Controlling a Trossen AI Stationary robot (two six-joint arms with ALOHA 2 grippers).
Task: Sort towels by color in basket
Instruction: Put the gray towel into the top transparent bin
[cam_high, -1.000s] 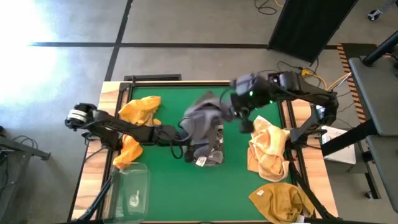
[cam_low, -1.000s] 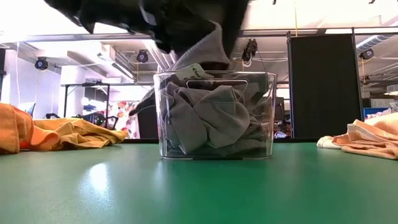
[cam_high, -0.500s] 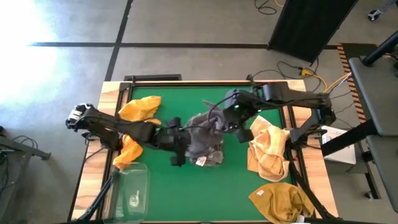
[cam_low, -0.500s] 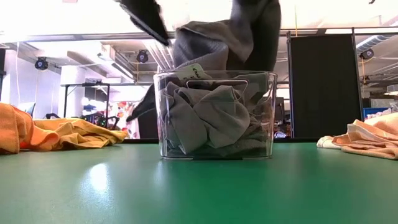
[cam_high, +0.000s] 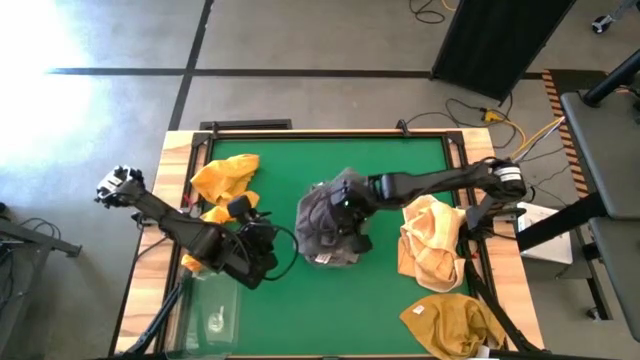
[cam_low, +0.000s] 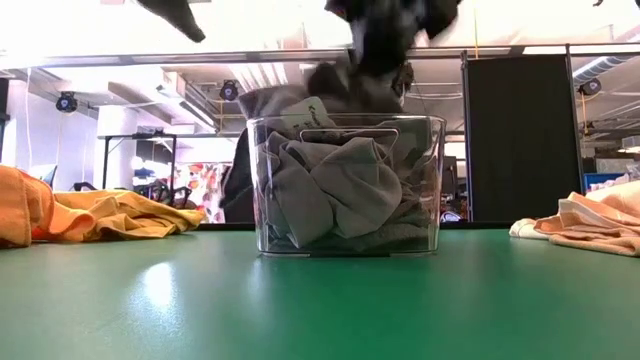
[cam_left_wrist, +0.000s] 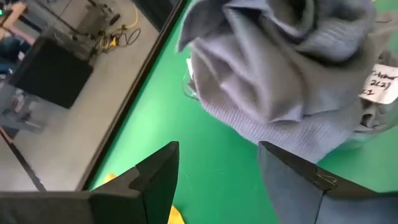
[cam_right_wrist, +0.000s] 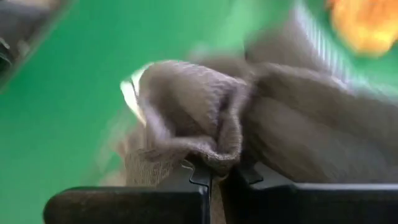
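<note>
two arms over the green worktop (cam_high: 270, 310). right end effector (cam_high: 345, 205) sits above the clear basket (cam_low: 345, 185), fingers clamped on a grey towel (cam_right_wrist: 205, 124) heaped over the basket's grey load. left end effector (cam_left_wrist: 217, 168) stands apart beside the basket, fingers spread, holding nothing. yellow towels (cam_high: 435, 240) lie at both sides.

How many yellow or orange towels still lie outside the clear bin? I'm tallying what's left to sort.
4: one at the far left corner, one beside the left arm, one at the right edge, one at the near right corner. Others may be hidden under the arms.
</note>
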